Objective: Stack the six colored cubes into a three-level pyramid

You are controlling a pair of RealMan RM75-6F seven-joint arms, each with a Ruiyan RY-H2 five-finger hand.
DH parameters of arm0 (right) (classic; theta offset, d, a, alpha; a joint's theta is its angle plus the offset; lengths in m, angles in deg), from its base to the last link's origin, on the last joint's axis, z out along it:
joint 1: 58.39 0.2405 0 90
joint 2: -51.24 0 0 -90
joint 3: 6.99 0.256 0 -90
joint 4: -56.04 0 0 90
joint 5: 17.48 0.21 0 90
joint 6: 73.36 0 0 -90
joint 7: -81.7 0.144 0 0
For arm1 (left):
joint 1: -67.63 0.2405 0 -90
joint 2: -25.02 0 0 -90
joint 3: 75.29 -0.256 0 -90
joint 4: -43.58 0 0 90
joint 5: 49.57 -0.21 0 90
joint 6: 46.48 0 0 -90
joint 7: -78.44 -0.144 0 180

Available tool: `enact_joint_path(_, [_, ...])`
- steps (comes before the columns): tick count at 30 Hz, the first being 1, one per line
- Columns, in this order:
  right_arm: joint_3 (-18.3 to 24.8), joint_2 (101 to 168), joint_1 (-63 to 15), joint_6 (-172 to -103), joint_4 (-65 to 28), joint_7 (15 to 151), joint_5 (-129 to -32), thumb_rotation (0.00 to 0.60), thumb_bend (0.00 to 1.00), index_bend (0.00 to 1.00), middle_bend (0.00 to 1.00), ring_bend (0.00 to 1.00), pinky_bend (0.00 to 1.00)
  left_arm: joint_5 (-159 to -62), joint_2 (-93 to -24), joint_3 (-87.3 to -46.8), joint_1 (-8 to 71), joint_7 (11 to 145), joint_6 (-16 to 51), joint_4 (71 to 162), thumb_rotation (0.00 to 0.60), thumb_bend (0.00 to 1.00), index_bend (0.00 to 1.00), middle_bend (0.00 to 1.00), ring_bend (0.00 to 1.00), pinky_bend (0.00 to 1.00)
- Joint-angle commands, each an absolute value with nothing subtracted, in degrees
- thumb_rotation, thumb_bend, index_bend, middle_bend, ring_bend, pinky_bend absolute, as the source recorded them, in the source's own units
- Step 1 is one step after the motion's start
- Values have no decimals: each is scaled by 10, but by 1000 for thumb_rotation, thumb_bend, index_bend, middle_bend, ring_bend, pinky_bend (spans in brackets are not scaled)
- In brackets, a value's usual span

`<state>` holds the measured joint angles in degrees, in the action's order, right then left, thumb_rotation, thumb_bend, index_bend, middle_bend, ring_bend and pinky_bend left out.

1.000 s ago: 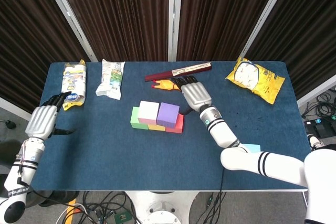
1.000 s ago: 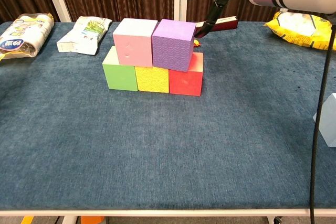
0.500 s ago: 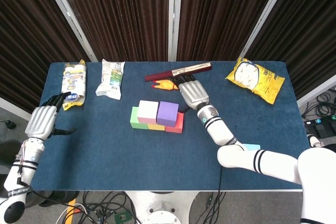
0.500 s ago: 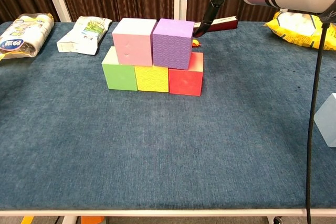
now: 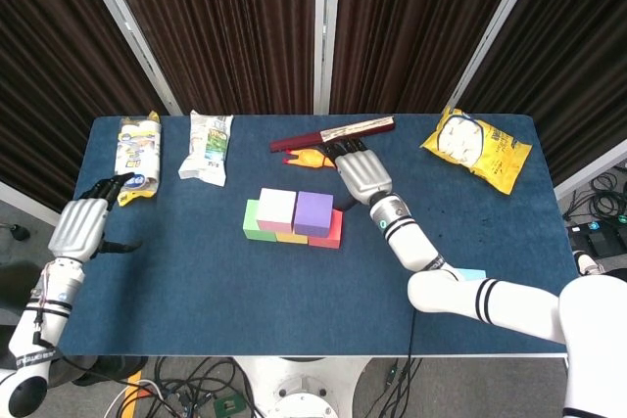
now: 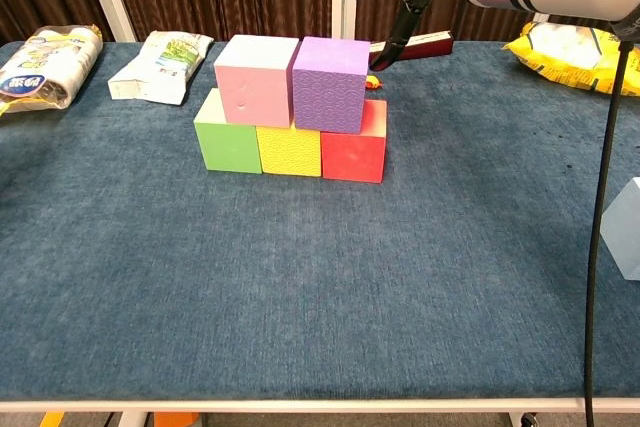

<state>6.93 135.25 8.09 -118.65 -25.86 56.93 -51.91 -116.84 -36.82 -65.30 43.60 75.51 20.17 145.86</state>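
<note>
1. The cube stack is seen near the middle of the blue counter point(image 6: 300, 297). A green cube point(image 6: 227, 137), a yellow cube point(image 6: 290, 151) and a red cube point(image 6: 354, 150) are lined up touching each other as the bottom row.
2. Two more cubes are set on that row: a pink cube point(image 6: 256, 66) over the green and yellow ones, and a purple cube point(image 6: 328, 71) beside it over the yellow and red ones. The pink and purple cubes are almost touching.
3. A light blue cube point(image 6: 624, 229) is seen well apart from the stack, on the counter's near right part, partly cut off in the chest view and partly hidden by the right arm in the head view.
4. The right hand point(image 5: 362, 173) is held above the counter just behind the red cube, palm down, with fingers apart and nothing gripped.
5. The left hand point(image 5: 80, 224) is held far to the left of the stack, at the counter's left edge, fingers loosely apart and nothing in it.
6. Behind the stack, a dark red flat box point(image 5: 333, 133) and a small yellow and red item point(image 5: 306, 157) are lying on the counter.
7. Left and behind the stack, a white snack packet point(image 5: 207, 147) and a yellow and white packet point(image 5: 138, 156) are lying; right and behind, a yellow chip bag point(image 5: 476, 147) is lying.
</note>
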Motion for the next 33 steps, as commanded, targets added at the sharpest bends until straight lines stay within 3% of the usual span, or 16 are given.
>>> enact_joint_path(1, [70, 1355, 83, -1187, -258, 569, -519, 600, 12, 0, 115, 0, 0, -1169, -368, -653, 437, 756, 204, 1459, 600, 20, 100, 121, 98, 255])
enact_joint_path(14, [60, 1316, 54, -1217, -316, 580, -549, 600, 12, 0, 113, 0, 0, -1174, -367, -653, 440, 763, 207, 1456, 600, 20, 100, 121, 98, 255])
enact_joint_path(19, [36, 1235, -17, -1267, -423, 621, -636, 600, 27, 0, 140, 0, 0, -1176, -365, -651, 443, 769, 211, 1455, 600, 20, 100, 121, 98, 255])
enact_joint_path(24, [-15, 1141, -114, -1326, -529, 671, -726, 600, 31, 0, 181, 0, 0, -1178, -367, -650, 444, 771, 213, 1452, 600, 20, 100, 121, 98, 255])
enact_joint_path(28, [-55, 1101, -186, -1370, -561, 713, -793, 600, 31, 0, 192, 0, 7, -1178, -370, -650, 441, 771, 210, 1451, 600, 20, 100, 121, 98, 255])
enact_joint_path(33, [-100, 1098, -273, -1443, -553, 754, -875, 600, 30, 0, 194, 0, 8, -1177, -371, -649, 437, 769, 204, 1449, 600, 20, 100, 121, 98, 255])
